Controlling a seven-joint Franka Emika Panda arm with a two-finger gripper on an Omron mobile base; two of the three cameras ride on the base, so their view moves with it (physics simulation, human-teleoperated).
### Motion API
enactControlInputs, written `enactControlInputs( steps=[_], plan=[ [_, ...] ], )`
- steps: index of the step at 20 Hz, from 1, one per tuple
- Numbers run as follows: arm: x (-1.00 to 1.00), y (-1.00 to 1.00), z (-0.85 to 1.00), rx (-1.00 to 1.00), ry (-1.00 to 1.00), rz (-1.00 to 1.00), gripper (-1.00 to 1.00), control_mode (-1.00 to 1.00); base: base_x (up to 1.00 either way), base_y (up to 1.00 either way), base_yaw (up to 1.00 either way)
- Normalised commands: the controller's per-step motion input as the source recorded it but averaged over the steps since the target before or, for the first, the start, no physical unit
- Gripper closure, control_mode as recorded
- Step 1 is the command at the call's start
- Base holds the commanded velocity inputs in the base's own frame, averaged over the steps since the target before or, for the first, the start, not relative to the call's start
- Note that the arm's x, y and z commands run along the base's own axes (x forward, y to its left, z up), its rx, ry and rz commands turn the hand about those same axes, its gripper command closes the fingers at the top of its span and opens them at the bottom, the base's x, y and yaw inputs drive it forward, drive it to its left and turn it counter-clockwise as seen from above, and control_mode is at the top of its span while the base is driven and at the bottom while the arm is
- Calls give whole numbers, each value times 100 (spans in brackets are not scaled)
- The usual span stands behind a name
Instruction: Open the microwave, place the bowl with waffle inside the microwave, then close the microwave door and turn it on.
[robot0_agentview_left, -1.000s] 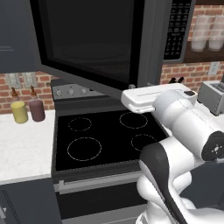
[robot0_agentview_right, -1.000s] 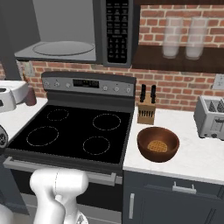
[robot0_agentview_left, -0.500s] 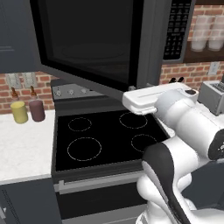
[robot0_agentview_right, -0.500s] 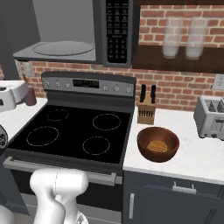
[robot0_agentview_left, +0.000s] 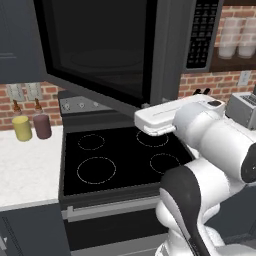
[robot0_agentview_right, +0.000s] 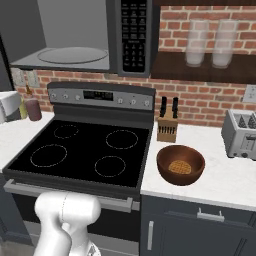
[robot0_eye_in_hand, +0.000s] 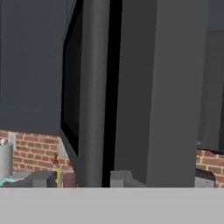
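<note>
Right base view has the microwave (robot0_agentview_right: 75, 37) already swung open, but the bowl (robot0_agentview_right: 180, 164) with waffle sits on the surface; loading, closing, starting remain. Can't tell the pincer's state.

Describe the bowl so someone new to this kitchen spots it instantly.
Start at the black stove under the open microwave, then look to the white counter on its right. The bowl sits in front of the knife block, left of the toaster: round, reddish-brown, with a waffle inside.
</note>
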Motion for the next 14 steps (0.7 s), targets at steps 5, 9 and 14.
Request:
enactControlInputs(
  steps=[5,9,14],
  plan=[
    [-100,-87,64,16,-59,0,-100,-100,0,0,0],
    [-100,-93,60,11,-56,0,-100,-100,0,0,0],
    [-100,-52,14,4,-37,-7,-100,-100,0,0,0]
  ],
)
